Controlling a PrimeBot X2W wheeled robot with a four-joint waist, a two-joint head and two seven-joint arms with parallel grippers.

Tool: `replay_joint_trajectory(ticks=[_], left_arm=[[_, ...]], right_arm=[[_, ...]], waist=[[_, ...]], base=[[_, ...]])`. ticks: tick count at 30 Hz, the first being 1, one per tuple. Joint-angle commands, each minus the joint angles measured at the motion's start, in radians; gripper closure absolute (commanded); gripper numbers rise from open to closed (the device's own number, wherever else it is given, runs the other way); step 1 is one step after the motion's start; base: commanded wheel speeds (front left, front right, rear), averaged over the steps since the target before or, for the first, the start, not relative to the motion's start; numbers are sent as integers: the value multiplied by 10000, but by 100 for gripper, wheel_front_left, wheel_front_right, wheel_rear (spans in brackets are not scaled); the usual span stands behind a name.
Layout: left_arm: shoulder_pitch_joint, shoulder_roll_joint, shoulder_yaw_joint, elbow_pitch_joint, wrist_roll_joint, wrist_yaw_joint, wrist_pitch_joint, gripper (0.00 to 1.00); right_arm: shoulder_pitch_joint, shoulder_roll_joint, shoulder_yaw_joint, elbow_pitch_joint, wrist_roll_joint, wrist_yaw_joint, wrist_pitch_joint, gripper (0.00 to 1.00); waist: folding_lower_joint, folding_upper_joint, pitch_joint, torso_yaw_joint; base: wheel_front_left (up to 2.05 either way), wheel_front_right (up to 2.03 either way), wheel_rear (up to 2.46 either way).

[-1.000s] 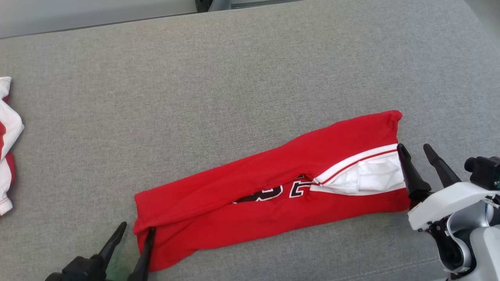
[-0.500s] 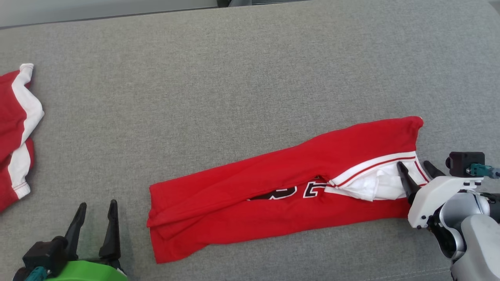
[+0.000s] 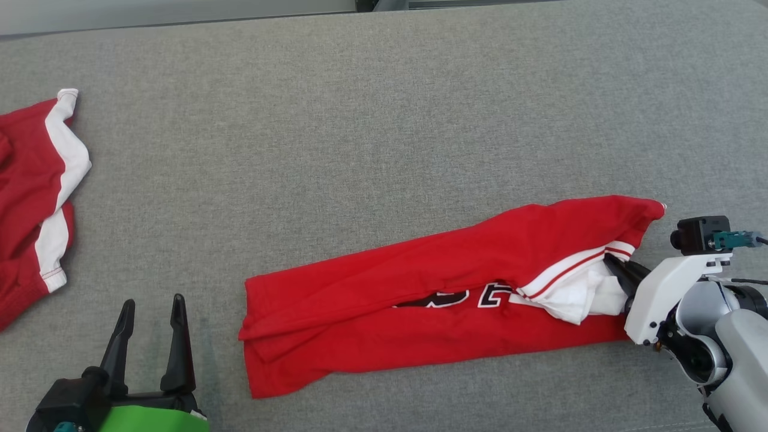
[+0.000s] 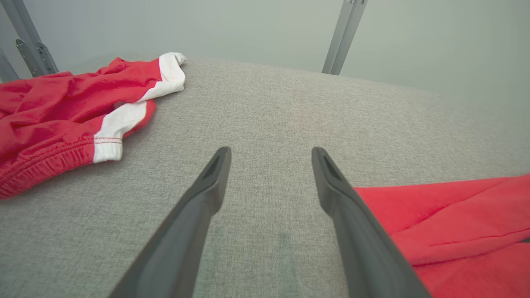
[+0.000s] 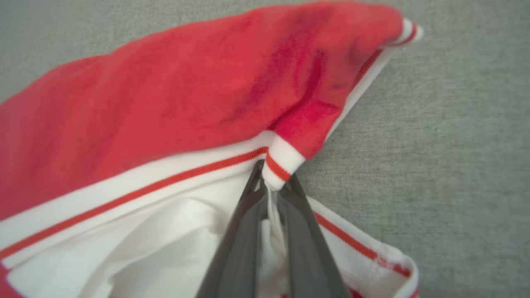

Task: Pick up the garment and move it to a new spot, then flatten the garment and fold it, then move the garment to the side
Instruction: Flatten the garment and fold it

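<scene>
A red knit jersey, folded lengthwise into a long band, lies slantwise on the grey fabric-covered table, toward its near right part. White ribbed trim with a thin red stripe and a white lining show at its right end. Black, white-edged lettering peeks from the fold at mid-length. The right jaws are closed on that striped trim, bunching the cloth. The left jaws stand wide apart and empty, just left of the jersey's near end. A crumpled red-and-white garment lies at the far left.
</scene>
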Motion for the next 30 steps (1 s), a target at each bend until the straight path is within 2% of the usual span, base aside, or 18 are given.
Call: replay_joint_trajectory(ticks=[1,7,14,17,19,21,24,27,30], left_arm=[[117,-96,143,17,181,-93,0,0],[134,-345,231,166,400,-245,0,0],[287,-573,165,455,564,-324,0,0],[313,-618,57,537,666,-327,0,0],[376,-638,-17,576,715,-332,0,0],[437,-671,-130,589,715,-337,0,0],[512,-700,-180,579,713,-338,0,0],[498,-723,-352,629,696,-340,0,0],[415,-718,-470,709,673,-339,0,0]], right_arm=[[180,-109,488,106,459,111,142,100],[244,-1341,-233,766,1140,50,-279,100],[522,-2781,-2032,1840,1500,62,-626,100],[651,-3280,-2585,1780,1472,62,-644,100],[774,-3301,-2685,1256,1469,71,-580,100],[1069,-3099,-2490,299,1464,71,-446,100],[1597,-2413,-2248,-1507,1498,70,-236,100],[2052,-1052,-1902,-2990,1139,71,-61,100],[2070,616,-1553,-3488,281,71,-81,100]], waist=[[0,44,-124,-36],[0,44,-582,-22],[0,44,-1100,153],[0,44,-1227,209],[0,44,-1305,238],[0,44,-1358,280],[0,44,-1365,263],[0,44,-1312,168],[0,44,-1191,47]], base=[[0,0,0],[0,0,0],[0,0,0],[0,0,0],[0,0,0],[0,0,0],[0,0,0],[0,0,0],[0,0,0]])
